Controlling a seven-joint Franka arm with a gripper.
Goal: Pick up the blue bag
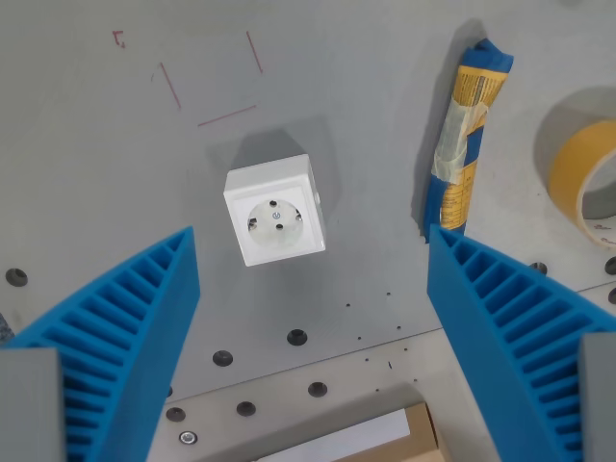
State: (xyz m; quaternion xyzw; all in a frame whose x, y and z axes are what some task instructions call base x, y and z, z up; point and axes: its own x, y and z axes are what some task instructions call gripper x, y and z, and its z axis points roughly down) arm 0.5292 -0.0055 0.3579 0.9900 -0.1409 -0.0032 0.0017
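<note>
Bag (463, 135) lies flat on worktop (115, 173), right of the wide-open, empty end effector (313, 289), so nothing is grabbed yet.

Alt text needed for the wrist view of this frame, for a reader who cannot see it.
An open gripper with ribbed blue fingers hangs over a grey table, holding nothing. The rolled blue bag lies at the wrist view's upper right, a white socket block sits mid-frame, and a tape roll shows at the right edge.
</note>
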